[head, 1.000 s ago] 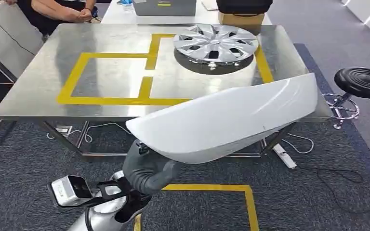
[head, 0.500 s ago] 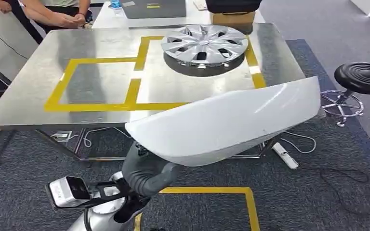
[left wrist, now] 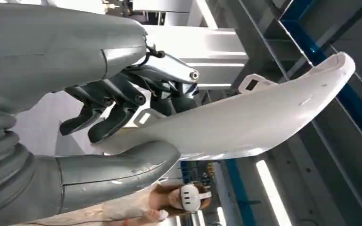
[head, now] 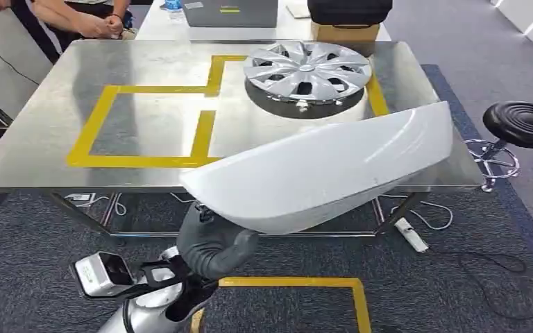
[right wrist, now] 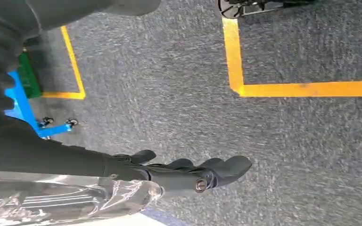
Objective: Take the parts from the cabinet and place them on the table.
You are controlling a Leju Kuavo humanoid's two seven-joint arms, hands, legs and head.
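My left hand (head: 212, 246) grips the near end of a long, curved white body part (head: 319, 173), which I hold in the air in front of the steel table (head: 159, 69). Its far end reaches over the table's front right corner. From the left wrist, the thumb sits under the white part (left wrist: 264, 122) and the dark fingers (left wrist: 118, 106) curl over its edge. A silver wheel cover (head: 307, 69) lies on the table inside the yellow tape outline at the back right. My right hand (right wrist: 193, 172) hangs over the carpet, fingers stretched out, holding nothing.
A black stool (head: 524, 118) stands right of the table. A person's arms (head: 90, 21) rest at the far left corner. A cardboard box (head: 347, 31) and a black case (head: 229, 12) sit behind the table. Yellow floor tape (head: 347, 291) and cables lie near my feet.
The whole picture has shifted, so the camera moved; the table's front edge now sits lower and nearer. The white part stays in my left hand the same way.
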